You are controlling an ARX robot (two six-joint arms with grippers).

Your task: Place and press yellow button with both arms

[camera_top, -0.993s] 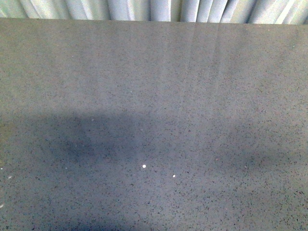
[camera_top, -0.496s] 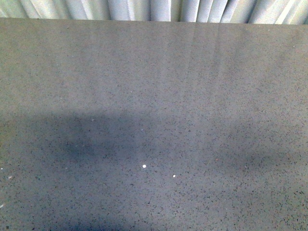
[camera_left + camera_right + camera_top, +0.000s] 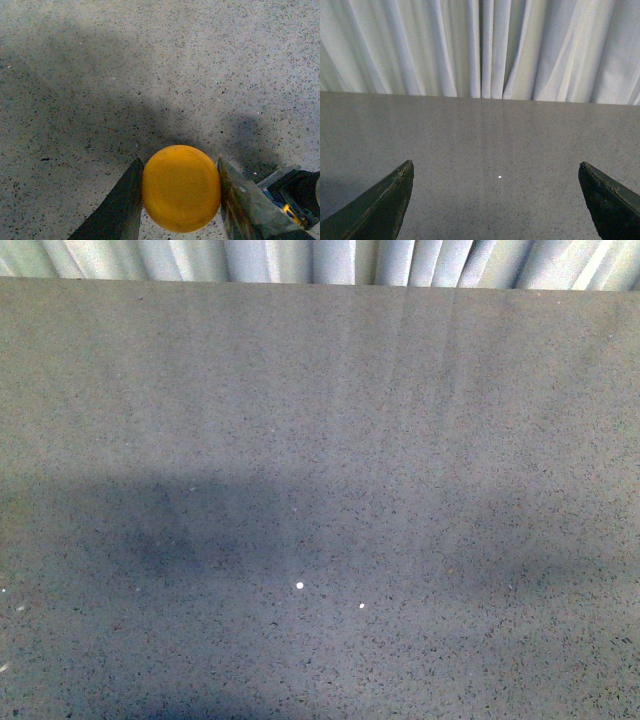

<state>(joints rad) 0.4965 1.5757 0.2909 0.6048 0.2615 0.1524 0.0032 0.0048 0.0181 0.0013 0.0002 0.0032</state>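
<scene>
In the left wrist view my left gripper (image 3: 180, 172) is shut on the yellow button (image 3: 181, 188). Its round yellow-orange cap fills the gap between the two black fingers (image 3: 122, 205) and the button stands on the speckled grey table (image 3: 125, 75). The button's body is hidden under the cap. In the right wrist view my right gripper (image 3: 495, 165) is open and empty, its fingers (image 3: 380, 207) wide apart over the table. Neither arm nor the button shows in the front view.
The speckled grey table (image 3: 320, 440) fills the front view, with broad arm shadows across its near half. A white pleated curtain (image 3: 480, 45) hangs behind the table's far edge. A black object with a blue and yellow piece (image 3: 287, 202) shows beside the left fingers.
The view has not shifted; the shadows on the table's near half have barely moved. Nothing else has changed in the front view.
</scene>
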